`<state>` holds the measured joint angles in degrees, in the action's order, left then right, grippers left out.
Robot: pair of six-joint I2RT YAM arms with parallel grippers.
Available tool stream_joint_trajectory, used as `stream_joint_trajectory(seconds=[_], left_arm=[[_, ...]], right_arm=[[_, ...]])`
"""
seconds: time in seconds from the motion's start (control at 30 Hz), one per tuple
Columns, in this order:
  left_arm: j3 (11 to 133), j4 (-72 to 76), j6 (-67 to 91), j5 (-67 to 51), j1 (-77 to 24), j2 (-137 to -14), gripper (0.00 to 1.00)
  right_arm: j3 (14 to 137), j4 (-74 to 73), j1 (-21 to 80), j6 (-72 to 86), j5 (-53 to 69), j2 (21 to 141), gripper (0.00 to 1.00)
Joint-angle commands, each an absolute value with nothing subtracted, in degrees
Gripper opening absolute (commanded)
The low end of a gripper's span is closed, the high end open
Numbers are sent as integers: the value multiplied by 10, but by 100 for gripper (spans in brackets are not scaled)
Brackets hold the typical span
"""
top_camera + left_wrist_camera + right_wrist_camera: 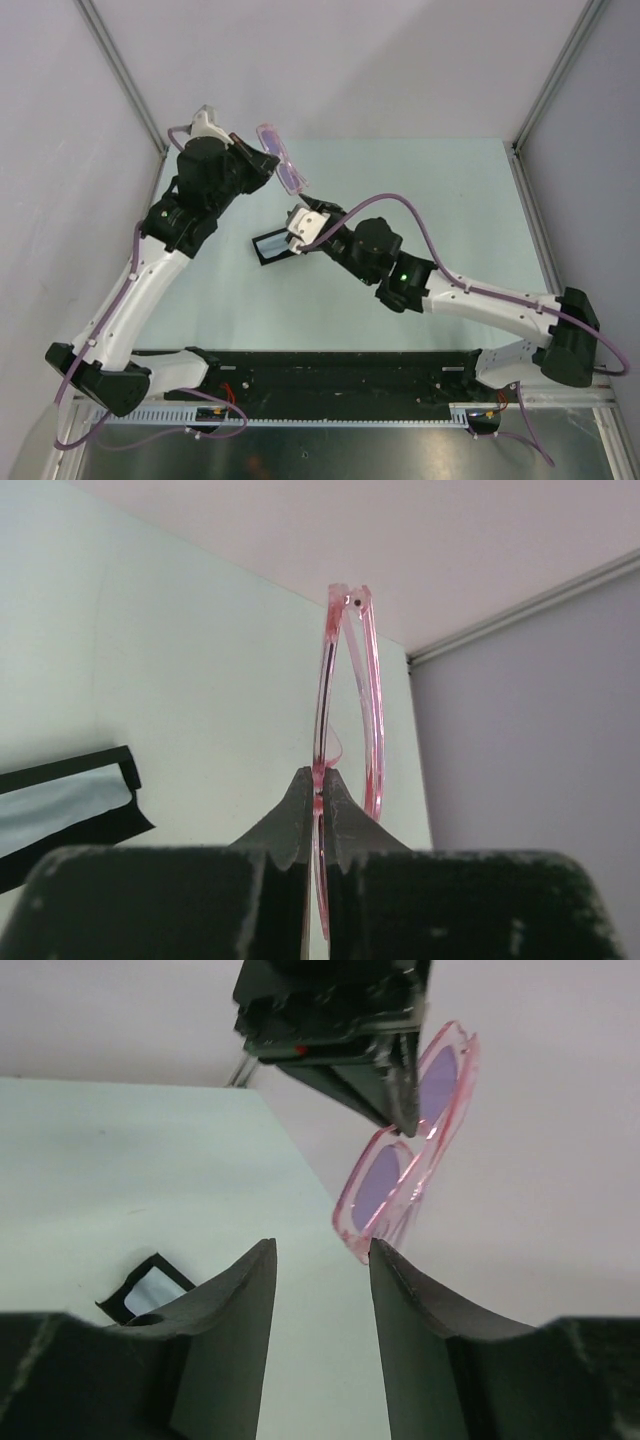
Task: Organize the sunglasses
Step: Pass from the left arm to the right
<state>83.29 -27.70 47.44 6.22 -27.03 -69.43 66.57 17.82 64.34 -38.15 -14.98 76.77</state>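
Sunglasses [283,158] pinched in left tool [318,785], right tool [322,1255] parted, empty

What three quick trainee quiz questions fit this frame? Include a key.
1. Multiple choice: which fingers hold the sunglasses? A) left B) right C) neither
2. True or false: the sunglasses lie flat on the table.
3. Short answer: what dark thing lies on the table near the right fingers?

Key
1. A. The left fingers are shut on the pink frame.
2. False. The sunglasses are held up in the air.
3. The black case. The right fingers stand apart with nothing between them.
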Motion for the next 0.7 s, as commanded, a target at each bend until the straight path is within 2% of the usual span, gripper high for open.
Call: stream_joint_trajectory(seconds=[0.0, 0.3, 0.67], left_arm=[[859, -299, 463, 176, -293, -671, 0], [859, -309, 464, 193, -300, -654, 1], [860, -316, 463, 200, -300, -653, 1]], right_arm=[[653, 300, 645, -441, -142, 793, 45], [644, 399, 646, -454, -129, 839, 33], [642, 428, 650, -470, -97, 860, 33]])
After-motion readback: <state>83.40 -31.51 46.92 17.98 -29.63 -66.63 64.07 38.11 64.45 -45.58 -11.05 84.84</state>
